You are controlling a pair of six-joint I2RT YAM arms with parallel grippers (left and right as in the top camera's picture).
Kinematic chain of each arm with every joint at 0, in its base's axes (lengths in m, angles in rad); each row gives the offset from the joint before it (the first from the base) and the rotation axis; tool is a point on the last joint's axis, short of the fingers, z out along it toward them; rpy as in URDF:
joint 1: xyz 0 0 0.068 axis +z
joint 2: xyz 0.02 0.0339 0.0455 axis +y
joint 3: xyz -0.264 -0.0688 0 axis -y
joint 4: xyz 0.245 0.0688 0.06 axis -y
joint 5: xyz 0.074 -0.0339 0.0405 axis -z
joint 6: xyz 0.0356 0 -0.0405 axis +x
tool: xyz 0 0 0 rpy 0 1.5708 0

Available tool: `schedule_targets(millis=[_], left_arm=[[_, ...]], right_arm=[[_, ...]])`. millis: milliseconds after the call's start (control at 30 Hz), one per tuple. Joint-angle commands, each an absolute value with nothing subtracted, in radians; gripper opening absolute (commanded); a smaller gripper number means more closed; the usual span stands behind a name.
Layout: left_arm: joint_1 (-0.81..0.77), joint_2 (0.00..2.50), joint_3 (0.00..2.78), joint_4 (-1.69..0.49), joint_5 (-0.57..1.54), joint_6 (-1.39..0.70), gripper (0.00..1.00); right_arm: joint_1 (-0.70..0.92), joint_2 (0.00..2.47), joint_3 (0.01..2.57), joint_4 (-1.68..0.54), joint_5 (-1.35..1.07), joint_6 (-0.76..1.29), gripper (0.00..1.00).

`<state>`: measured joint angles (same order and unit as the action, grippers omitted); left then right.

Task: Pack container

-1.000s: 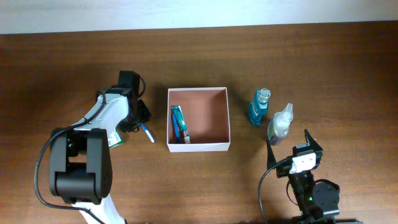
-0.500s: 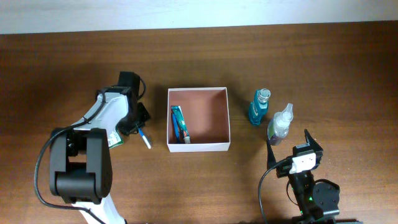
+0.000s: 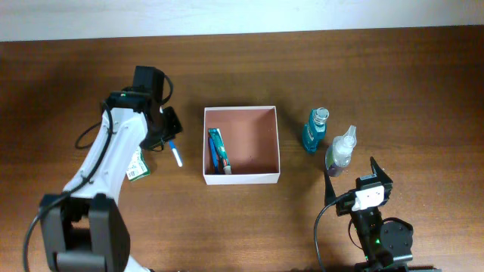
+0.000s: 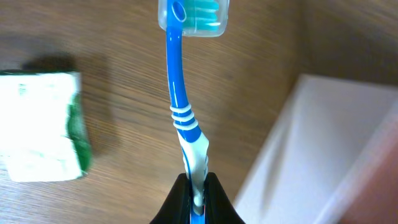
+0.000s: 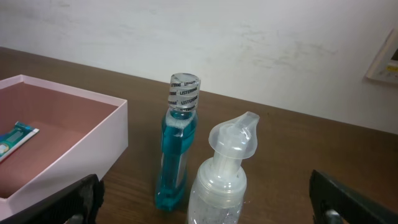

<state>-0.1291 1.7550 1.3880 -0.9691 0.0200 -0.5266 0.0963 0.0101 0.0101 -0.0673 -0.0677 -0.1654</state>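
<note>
The container [image 3: 274,143] is a square white box with a reddish-brown inside, at mid table; a toothpaste tube [image 3: 218,151] lies in its left part. My left gripper [image 3: 163,134] is shut on a blue and white toothbrush [image 4: 183,112], held just left of the container's wall [image 4: 323,137]; the brush also shows in the overhead view [image 3: 175,155]. My right gripper [image 3: 354,181] is open and empty near the front edge. A teal mouthwash bottle [image 5: 177,146] and a clear pump bottle [image 5: 225,171] stand in front of it, right of the container [image 5: 93,146].
A small white and green packet [image 3: 137,166] lies on the table left of the toothbrush; it also shows in the left wrist view [image 4: 43,127]. The two bottles [image 3: 316,130] [image 3: 340,151] stand upright between the container and the right arm.
My left gripper has lifted the toothbrush off the table and shifted slightly back and left; the arm's base link is still in view. The right arm has not moved.
</note>
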Motion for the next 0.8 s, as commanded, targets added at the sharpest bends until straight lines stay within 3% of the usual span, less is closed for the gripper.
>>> schedule_targets(millis=[0, 300, 767], left_arm=[[-0.189, 1.687, 1.406, -0.974, 0.117, -0.476, 0.0], [-0.351, 1.656, 1.406, -0.974, 0.108, -0.476, 0.01], [-0.444, 1.663, 1.402, -0.931, 0.002, -0.476, 0.01]], right_arm=[[0.104, 0.004, 0.006, -0.073, -0.059, -0.168, 0.98], [0.104, 0.004, 0.006, -0.073, -0.059, -0.168, 0.98], [0.104, 0.004, 0.006, -0.073, -0.059, -0.168, 0.98]])
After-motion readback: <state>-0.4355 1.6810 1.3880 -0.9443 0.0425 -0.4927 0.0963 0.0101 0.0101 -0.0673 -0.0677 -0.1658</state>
